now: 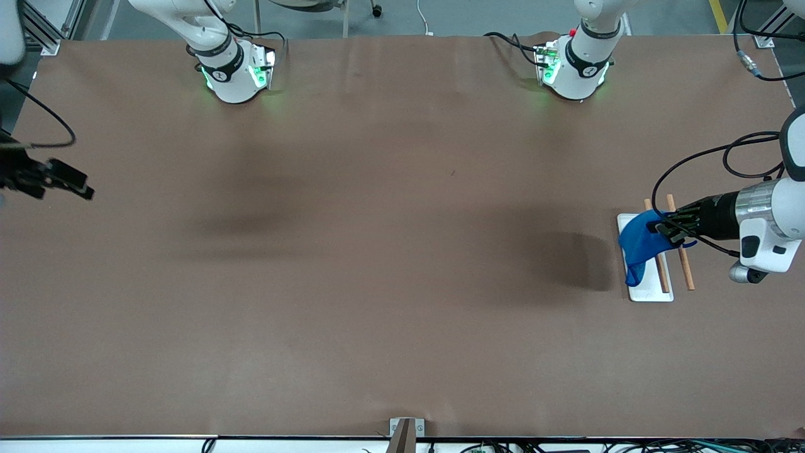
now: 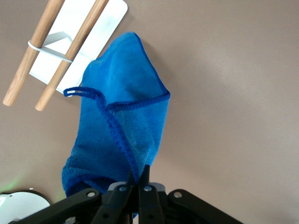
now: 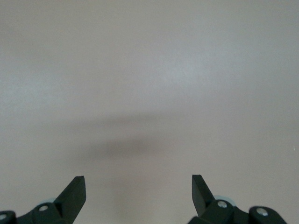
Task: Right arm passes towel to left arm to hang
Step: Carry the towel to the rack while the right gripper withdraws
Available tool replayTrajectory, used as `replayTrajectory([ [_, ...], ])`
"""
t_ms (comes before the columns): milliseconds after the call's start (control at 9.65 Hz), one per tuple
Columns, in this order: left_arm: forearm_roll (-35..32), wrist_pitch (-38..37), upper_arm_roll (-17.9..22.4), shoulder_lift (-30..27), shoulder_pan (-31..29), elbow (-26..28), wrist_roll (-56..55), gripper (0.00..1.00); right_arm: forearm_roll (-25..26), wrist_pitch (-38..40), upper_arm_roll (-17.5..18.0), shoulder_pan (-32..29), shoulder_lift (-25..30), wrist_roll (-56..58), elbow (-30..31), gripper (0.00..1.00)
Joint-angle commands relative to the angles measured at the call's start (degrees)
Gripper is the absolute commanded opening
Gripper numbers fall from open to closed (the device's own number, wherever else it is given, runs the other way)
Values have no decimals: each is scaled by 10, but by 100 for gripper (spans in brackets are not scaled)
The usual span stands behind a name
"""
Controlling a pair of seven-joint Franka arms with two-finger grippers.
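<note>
A bright blue towel (image 1: pixel 638 242) hangs from the left gripper (image 1: pixel 666 229), whose jaws are clenched on its stitched edge, over a small rack (image 1: pixel 651 292) at the left arm's end of the brown counter (image 1: pixel 377 251). The cloth droops from the jaws toward seven o'clock in the front view, its long axis slanting across the rack's two wooden rods (image 1: pixel 682 251), which point toward five o'clock. The towel's corner loop (image 2: pixel 77 92) lies near the rod ends. The right gripper (image 1: pixel 60 179) moves, jaws released, over the right arm's end, well apart from the towel.
</note>
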State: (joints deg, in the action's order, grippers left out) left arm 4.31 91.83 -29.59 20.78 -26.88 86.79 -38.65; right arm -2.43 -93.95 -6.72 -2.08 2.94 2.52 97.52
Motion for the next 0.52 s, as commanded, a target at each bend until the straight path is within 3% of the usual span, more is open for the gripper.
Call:
replayTrajectory([
  [0, -39, 4, 1, 0, -1, 36, 1, 0, 8, 93, 4, -4, 0, -43, -91, 100],
  [415, -75, -1, 6, -3, -7, 37, 2, 0, 47, 95, 0, -5, -20, -38, -147, 100],
])
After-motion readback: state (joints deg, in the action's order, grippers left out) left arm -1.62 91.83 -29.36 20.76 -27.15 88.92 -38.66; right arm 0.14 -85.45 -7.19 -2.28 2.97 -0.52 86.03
